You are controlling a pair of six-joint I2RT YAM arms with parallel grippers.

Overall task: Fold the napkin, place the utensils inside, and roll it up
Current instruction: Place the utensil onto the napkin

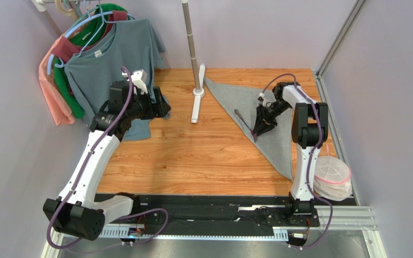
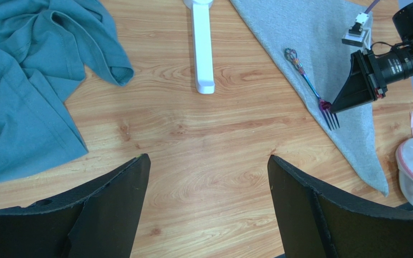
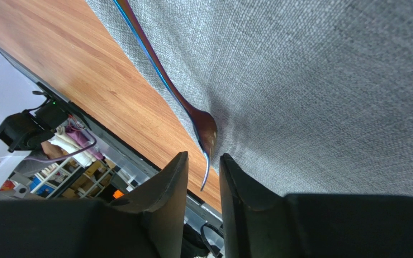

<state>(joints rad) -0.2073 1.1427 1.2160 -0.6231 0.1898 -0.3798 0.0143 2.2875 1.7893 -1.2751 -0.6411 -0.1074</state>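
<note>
our napkin (image 1: 246, 102) lies folded in a triangle at the desk's (image 1: 192, 156) right, the fork (image 2: 311, 88) along its long edge, we judge ready for rolling; our right gripper (image 3: 203, 161) stands slightly parted around the tines, not clamping; the left gripper (image 2: 208, 161) gapes wide, holding nothing.

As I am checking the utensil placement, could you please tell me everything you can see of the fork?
The fork is slim, of dark metal with a blue-to-pink sheen, with a thin handle, an ornate handle end and short tines. It lies tipped on its side and diagonal on the grey napkin, along its long slanted edge, tines reaching that edge. The right end effector stands over the tines, its jaws narrowly apart with a tine between them; I see no contact.
</note>
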